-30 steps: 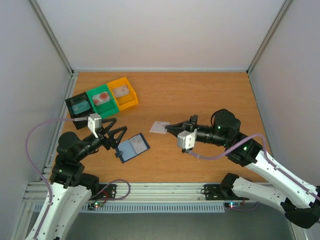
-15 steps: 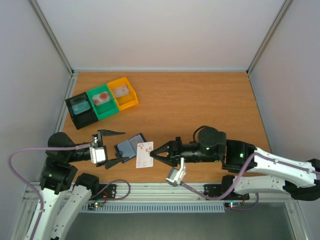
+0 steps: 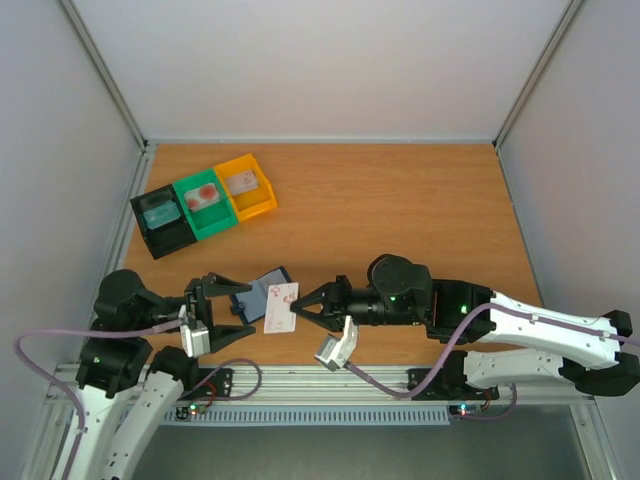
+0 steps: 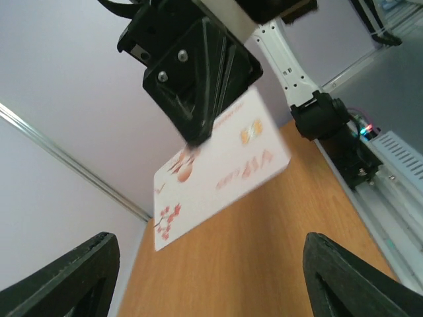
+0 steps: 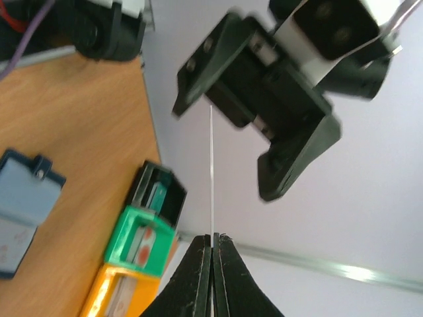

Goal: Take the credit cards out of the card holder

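Observation:
My right gripper (image 3: 298,305) is shut on one edge of a white credit card (image 3: 281,306) with red blossom marks, holding it tilted face up above the table near the front edge. In the left wrist view the card (image 4: 218,168) hangs from the right gripper (image 4: 196,135) just ahead of my left gripper (image 4: 211,277), whose jaws stand wide open with nothing between them. Seen edge-on in the right wrist view, the card (image 5: 211,178) points at the left gripper (image 5: 264,119). The dark blue card holder (image 3: 258,292) lies open on the table, partly hidden behind the card.
Three bins sit in a row at the back left: black (image 3: 170,243) with a teal card, green (image 3: 220,225) with a red-marked card, yellow (image 3: 262,205) with a pale card. Grey walls close in the table on three sides.
The right gripper has carried the card from mid-table down and left to in front of the left gripper. The left arm pulled back off the holder, turned toward the card, and its jaws narrowed slightly.

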